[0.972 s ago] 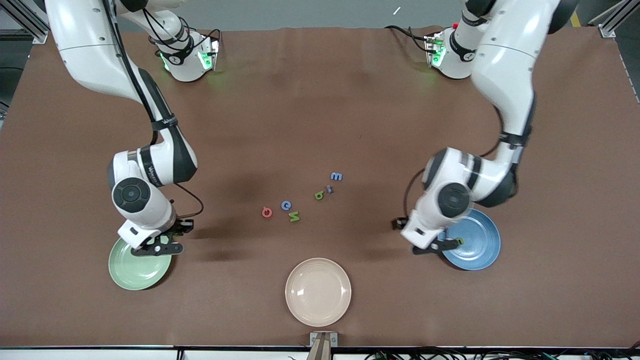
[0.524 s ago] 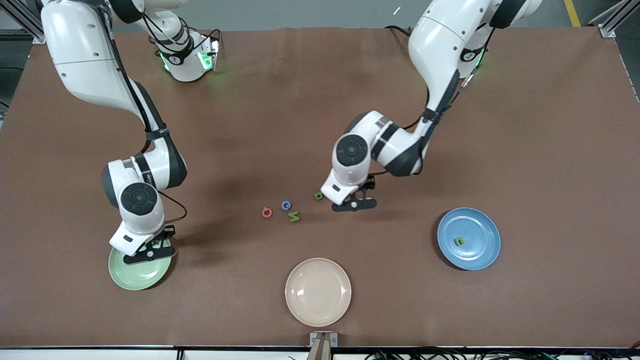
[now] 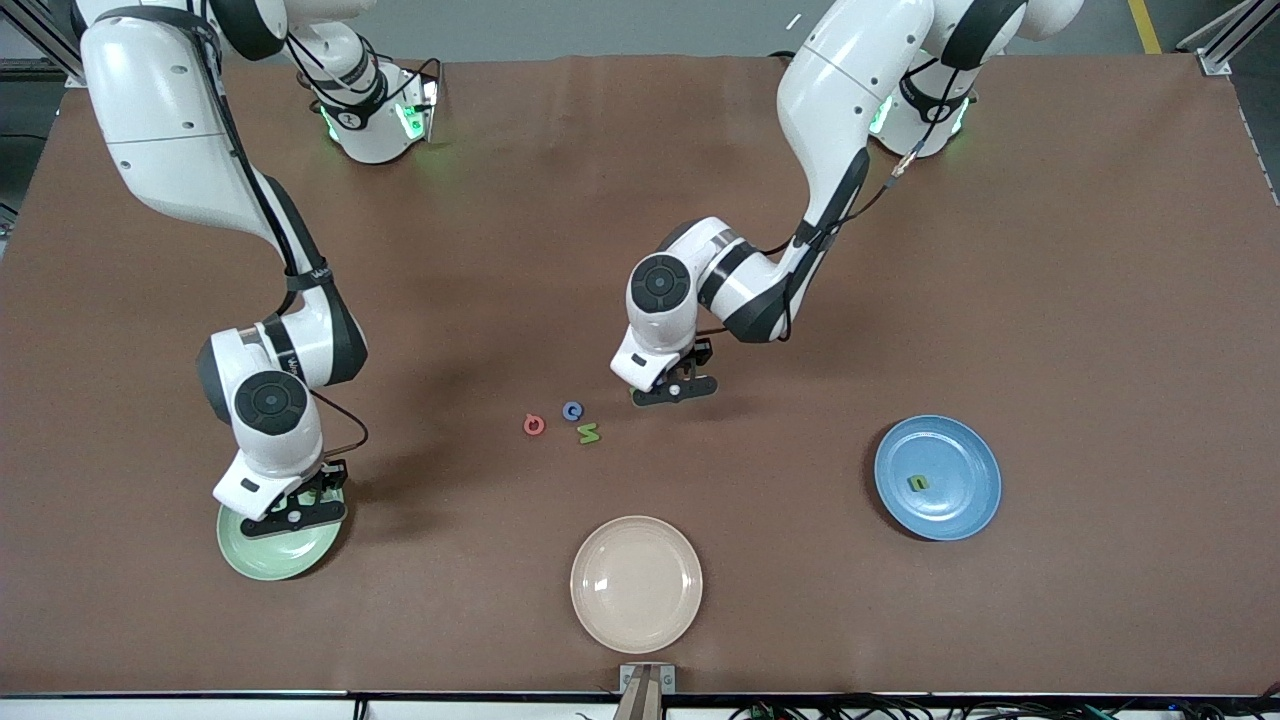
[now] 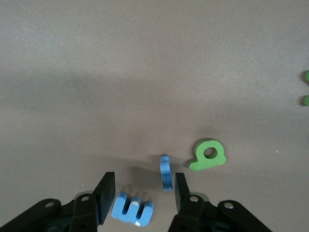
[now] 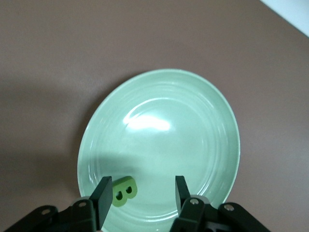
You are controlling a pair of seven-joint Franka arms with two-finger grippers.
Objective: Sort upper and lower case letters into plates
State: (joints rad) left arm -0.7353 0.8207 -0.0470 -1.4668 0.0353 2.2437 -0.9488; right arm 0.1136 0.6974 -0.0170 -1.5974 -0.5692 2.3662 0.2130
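Observation:
My left gripper (image 3: 672,392) hangs low over the letters at the table's middle, open. A flat blue letter (image 4: 133,209) lies between its fingers (image 4: 108,186). A second blue letter (image 4: 165,172) stands on edge by the other finger, and a green letter (image 4: 207,154) lies just past it. My right gripper (image 3: 293,510) is open over the mint green plate (image 3: 265,555). A green B (image 5: 124,190) lies on that plate (image 5: 193,121) beside one finger. The blue plate (image 3: 960,455) holds one green letter (image 3: 917,482). Red (image 3: 534,425), blue (image 3: 572,411) and green (image 3: 589,433) letters lie loose.
A cream-beige plate (image 3: 636,583) sits near the front edge, between the two coloured plates. Brown mat covers the whole table. The arms' bases stand along the table edge farthest from the front camera.
The left arm swung from the blue plate to the middle letters and its jaws narrowed. The right gripper opened, and the green B now lies on the green plate.

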